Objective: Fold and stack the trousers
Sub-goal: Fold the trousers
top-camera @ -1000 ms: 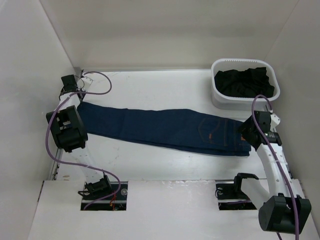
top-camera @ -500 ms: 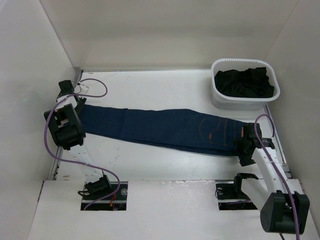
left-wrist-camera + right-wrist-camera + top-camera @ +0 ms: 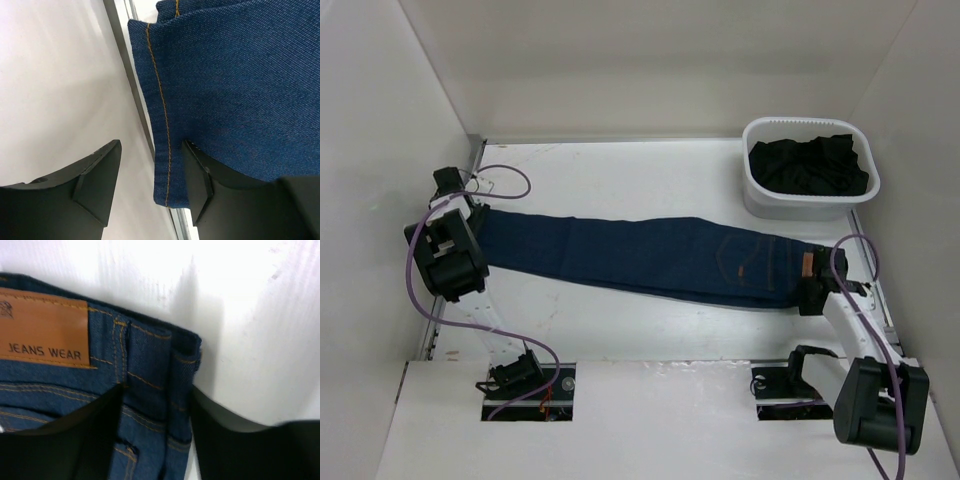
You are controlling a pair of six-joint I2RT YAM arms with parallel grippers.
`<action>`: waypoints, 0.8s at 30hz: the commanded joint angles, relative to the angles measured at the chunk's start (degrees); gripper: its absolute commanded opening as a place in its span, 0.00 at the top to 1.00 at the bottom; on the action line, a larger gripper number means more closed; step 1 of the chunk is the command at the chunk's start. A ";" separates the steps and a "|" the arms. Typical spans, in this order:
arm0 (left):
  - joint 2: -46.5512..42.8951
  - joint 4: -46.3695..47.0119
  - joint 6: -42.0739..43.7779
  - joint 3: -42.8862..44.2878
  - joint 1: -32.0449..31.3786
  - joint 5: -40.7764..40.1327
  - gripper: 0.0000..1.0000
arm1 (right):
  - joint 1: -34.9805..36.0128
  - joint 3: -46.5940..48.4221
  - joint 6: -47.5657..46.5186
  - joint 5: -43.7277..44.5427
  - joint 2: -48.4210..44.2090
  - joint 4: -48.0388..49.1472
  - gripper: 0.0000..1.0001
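**Task item.** The trousers (image 3: 650,258) lie flat and at full length across the white table (image 3: 650,185), legs together. The hem is at the left wall and the waist is at the right, slightly nearer the arm bases.

**Left gripper** (image 3: 152,145). It is at the hem (image 3: 160,90). The fingers are spread, one on each side of the hem corner. A strip of bare white shows between the outer finger (image 3: 95,175) and the cloth, so nothing is pinched. The inner finger sits against the denim.

**Right gripper** (image 3: 157,386). It is at the waistband corner, just beside the brown patch (image 3: 45,327) (lettered "JEANS WEAR"). The fingers stand apart, one over the denim and one over the table, with the folded waistband edge filling the gap. Whether they press on it cannot be told.

**Surroundings and obstructions.**
- The left wall (image 3: 380,150) and a grey metal strip (image 3: 125,50) at its foot run close beside the hem, and the cloth overlaps the strip.
- A white basket (image 3: 760,205) holding black garments (image 3: 810,165) stands in the far right corner, near the waist but clear of it.
- A purple cable (image 3: 505,180) loops over the table behind the left wrist. A second cable (image 3: 860,250) arcs above the right wrist.
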 commanded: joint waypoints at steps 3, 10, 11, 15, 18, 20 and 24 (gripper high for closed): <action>-3.66 -0.40 -1.31 -0.14 1.81 -0.54 0.49 | -3.66 -3.82 0.27 -1.41 0.58 8.96 0.58; -5.59 -1.90 -1.32 -0.93 2.95 -0.10 0.49 | -9.55 -7.08 -5.70 -3.25 -0.22 15.46 0.89; -5.95 -1.98 -1.32 -1.28 2.96 -0.01 0.49 | -10.08 -6.91 -7.10 -3.52 -0.22 16.08 0.95; -7.00 -3.47 -1.32 -1.90 2.78 0.60 0.48 | -10.96 -2.53 -14.65 -2.12 -1.88 13.98 1.00; -8.14 -5.32 -1.67 -1.55 2.61 1.65 0.47 | -11.14 3.36 -22.30 2.79 -5.74 7.93 1.00; -8.67 -6.90 -2.28 -1.02 2.17 2.71 0.46 | -10.88 7.23 -26.69 6.57 -8.81 3.27 1.00; -8.24 -10.68 -3.16 -0.41 0.41 5.08 0.46 | -7.46 11.46 -35.92 9.57 -14.79 1.14 1.00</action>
